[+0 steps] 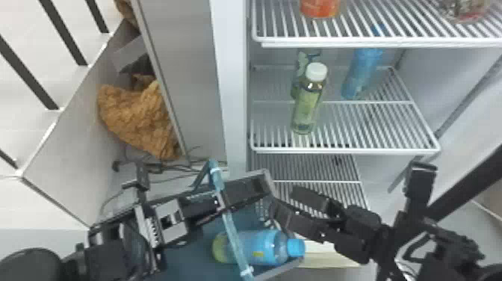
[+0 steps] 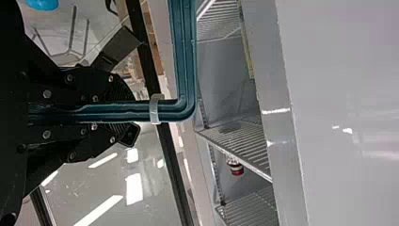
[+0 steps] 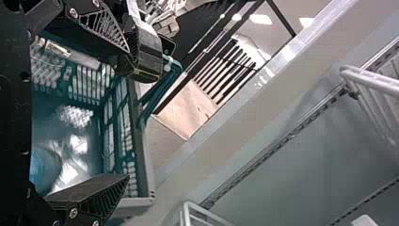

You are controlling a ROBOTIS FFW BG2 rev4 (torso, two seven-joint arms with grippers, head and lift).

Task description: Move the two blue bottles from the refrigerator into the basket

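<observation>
Blue bottle (image 1: 261, 247) lies in basket (image 1: 282, 267); right end effector (image 1: 282, 200) spread, angled leftward; left end effector (image 1: 218, 201) pinching handle (image 1: 232, 235).

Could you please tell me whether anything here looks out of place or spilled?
A blue bottle lies on its side in the basket, a bit untidy, but capped, with no visible spill. A crumpled brown bundle beside the fridge looks stray.

My black pincer (image 1: 213, 202) closed on bent teal plastic handle (image 2: 186, 61), translucent band (image 2: 155, 108) round it. Beyond: pale wire refrigerator shelves (image 2: 242, 143), small red-ended container (image 2: 235, 167), smooth grey panel (image 2: 343, 70).
</observation>
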